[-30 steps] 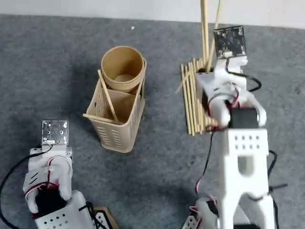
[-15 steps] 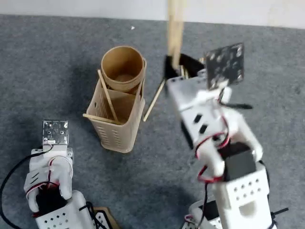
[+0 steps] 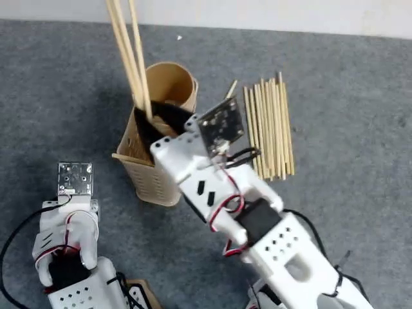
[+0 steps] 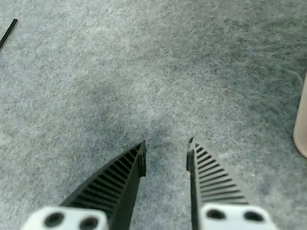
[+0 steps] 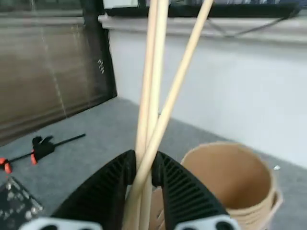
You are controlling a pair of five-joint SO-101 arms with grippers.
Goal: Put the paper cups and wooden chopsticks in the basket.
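Right claw (image 5: 144, 160) clamps chopsticks (image 5: 154, 72) near-upright over the basket (image 3: 151, 180); left claw (image 4: 167, 143) gapes narrowly.

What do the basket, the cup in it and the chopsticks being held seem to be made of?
Basket: probably beige plastic, moulded slotted walls. Cup: brown paper, matte, rolled rim. Chopsticks: pale bare wood or bamboo, no gloss.

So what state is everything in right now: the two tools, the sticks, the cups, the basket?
right tool: shut on the held chopsticks
held chopsticks: clamped, nearly upright, above the basket
left tool: open, holding nothing, over the carpet
paper cups: stacked upright inside the basket
basket: upright on the carpet
loose chopsticks: lying flat in a row beside the basket
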